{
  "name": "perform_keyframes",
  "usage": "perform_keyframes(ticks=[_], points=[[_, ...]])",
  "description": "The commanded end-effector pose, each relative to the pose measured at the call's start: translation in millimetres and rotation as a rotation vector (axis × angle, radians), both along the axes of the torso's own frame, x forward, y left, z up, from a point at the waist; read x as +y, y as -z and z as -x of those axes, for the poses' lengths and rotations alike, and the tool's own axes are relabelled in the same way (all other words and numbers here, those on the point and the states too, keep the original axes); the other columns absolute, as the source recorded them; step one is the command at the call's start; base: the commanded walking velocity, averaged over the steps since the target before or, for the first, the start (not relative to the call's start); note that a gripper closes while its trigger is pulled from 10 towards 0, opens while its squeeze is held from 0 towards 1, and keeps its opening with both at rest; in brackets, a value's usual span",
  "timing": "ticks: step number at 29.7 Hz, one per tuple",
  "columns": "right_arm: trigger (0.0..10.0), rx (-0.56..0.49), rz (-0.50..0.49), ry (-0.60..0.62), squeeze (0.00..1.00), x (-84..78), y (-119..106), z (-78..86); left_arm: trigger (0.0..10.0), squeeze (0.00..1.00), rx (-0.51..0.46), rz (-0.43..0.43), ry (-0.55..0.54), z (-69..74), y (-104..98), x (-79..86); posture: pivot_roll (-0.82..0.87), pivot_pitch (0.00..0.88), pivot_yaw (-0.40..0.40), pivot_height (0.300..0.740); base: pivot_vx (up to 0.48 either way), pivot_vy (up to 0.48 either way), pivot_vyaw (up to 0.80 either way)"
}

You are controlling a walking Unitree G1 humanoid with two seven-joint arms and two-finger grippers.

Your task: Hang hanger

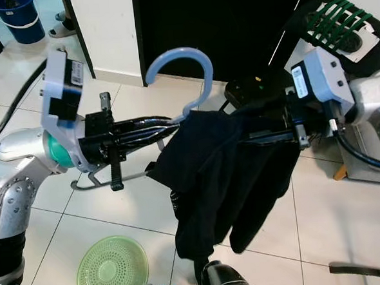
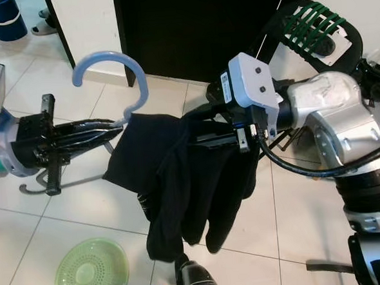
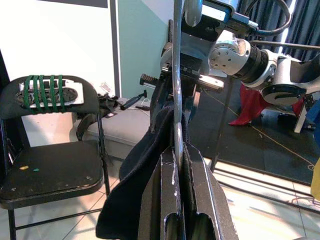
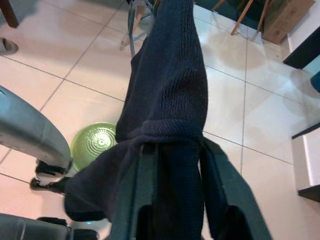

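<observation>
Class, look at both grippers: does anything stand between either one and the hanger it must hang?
Nothing does for the left gripper: its jaws are shut directly on the blue hanger by its neck. The right gripper is shut on the black garment draped over the hanger, so cloth lies between it and the hanger.

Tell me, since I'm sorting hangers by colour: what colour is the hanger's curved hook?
Light blue; the hanger's curved plastic hook shows best in the left eye view.
</observation>
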State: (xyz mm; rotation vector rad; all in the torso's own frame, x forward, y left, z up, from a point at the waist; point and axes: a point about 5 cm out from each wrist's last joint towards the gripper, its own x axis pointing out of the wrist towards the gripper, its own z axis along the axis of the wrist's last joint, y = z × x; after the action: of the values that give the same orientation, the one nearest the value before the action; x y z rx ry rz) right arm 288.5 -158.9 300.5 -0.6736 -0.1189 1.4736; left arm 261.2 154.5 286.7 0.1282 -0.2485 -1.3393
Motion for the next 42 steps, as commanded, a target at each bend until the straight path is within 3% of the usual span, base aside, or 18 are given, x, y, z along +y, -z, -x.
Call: perform_keyframes(ticks=[1, 6, 15, 16, 17, 18, 19, 28, 29, 30, 34, 36, 37, 39, 41, 42], points=[[0.0, 0.069, 0.006, -0.062, 0.00, 6.7, 9, 5.4, 10.0, 0.00, -0.059, 0.021, 0.070, 8.0, -9, -8.7, -0.10, 0.085, -0.033, 0.740, 0.000, 0.000, 0.00], [0.0, 0.170, -0.001, -0.120, 0.00, 7.7, 11, 13.4, 10.0, 0.00, -0.062, 0.017, 0.076, 8.6, -9, -10.0, -0.10, 0.087, -0.033, 0.740, 0.000, 0.000, 0.00], [0.0, 0.211, -0.023, -0.130, 0.00, 10.0, 15, 15.3, 10.0, 0.02, -0.072, 0.003, 0.067, 7.4, -9, -10.9, -0.10, 0.088, -0.029, 0.740, 0.000, 0.000, 0.00], [0.0, 0.218, -0.033, -0.128, 0.00, 10.7, 15, 15.4, 10.0, 0.36, -0.075, 0.000, 0.062, 6.9, -9, -11.5, -0.09, 0.089, -0.027, 0.740, 0.000, 0.000, 0.00], [0.0, 0.221, -0.041, -0.125, 0.00, 11.3, 15, 15.4, 10.0, 0.92, -0.077, -0.001, 0.059, 6.5, -9, -12.0, -0.09, 0.088, -0.026, 0.740, 0.000, 0.000, 0.00], [0.0, 0.221, -0.041, -0.125, 0.00, 11.3, 15, 15.4, 10.0, 0.92, -0.077, -0.001, 0.059, 6.5, -9, -12.0, -0.09, 0.088, -0.026, 0.740, 0.000, 0.000, 0.00], [0.0, 0.227, -0.049, -0.123, 0.00, 11.8, 15, 15.6, 10.0, 1.00, -0.075, -0.002, 0.060, 6.2, -9, -12.5, -0.09, 0.088, -0.025, 0.740, 0.000, 0.000, 0.00], [0.0, 0.220, -0.079, -0.086, 0.00, 12.4, 16, 11.4, 10.0, 1.00, -0.086, -0.039, 0.020, 3.3, -11, -6.5, -0.08, 0.091, -0.015, 0.740, 0.000, 0.000, 0.00], [0.0, 0.195, -0.081, -0.047, 0.00, 9.1, 16, 6.3, 10.0, 0.00, -0.084, -0.069, -0.012, 4.6, -12, 5.9, -0.08, 0.097, -0.015, 0.740, 0.000, 0.000, 0.00], [0.0, 0.155, -0.074, 0.010, 0.00, 4.2, 15, -1.2, 10.0, 0.00, -0.081, -0.103, -0.053, 6.5, -12, 18.6, -0.08, 0.100, -0.019, 0.740, 0.000, 0.000, 0.00], [0.0, 0.128, -0.067, 0.050, 0.00, 0.8, 14, -6.2, 10.0, 0.00, -0.078, -0.126, -0.078, 8.2, -11, 26.9, -0.08, 0.100, -0.019, 0.740, 0.000, 0.000, 0.00], [0.0, 0.084, -0.057, 0.177, 0.00, -11.1, 17, -21.8, 10.0, 0.00, -0.036, -0.157, -0.157, 18.6, -2, 44.8, -0.06, 0.115, -0.032, 0.740, 0.000, 0.000, 0.00], [0.0, 0.083, -0.048, 0.220, 0.00, -15.4, 22, -26.0, 10.0, 0.00, -0.022, -0.149, -0.202, 22.7, 1, 52.4, -0.06, 0.118, -0.037, 0.740, 0.000, 0.000, 0.00], [0.0, 0.083, -0.048, 0.220, 0.00, -15.4, 22, -26.0, 10.0, 0.00, -0.022, -0.149, -0.202, 22.7, 1, 52.4, -0.06, 0.118, -0.037, 0.740, 0.000, 0.000, 0.00], [0.0, 0.092, -0.037, 0.268, 0.00, -19.2, 33, -29.7, 10.0, 0.00, 0.003, -0.066, -0.297, 25.6, -4, 68.0, -0.05, 0.119, -0.037, 0.740, 0.000, 0.000, 0.00], [0.0, 0.092, -0.037, 0.268, 0.00, -19.2, 33, -29.7, 10.0, 0.00, 0.003, -0.066, -0.297, 25.6, -4, 68.0, -0.05, 0.119, -0.037, 0.740, 0.000, 0.000, 0.00]])
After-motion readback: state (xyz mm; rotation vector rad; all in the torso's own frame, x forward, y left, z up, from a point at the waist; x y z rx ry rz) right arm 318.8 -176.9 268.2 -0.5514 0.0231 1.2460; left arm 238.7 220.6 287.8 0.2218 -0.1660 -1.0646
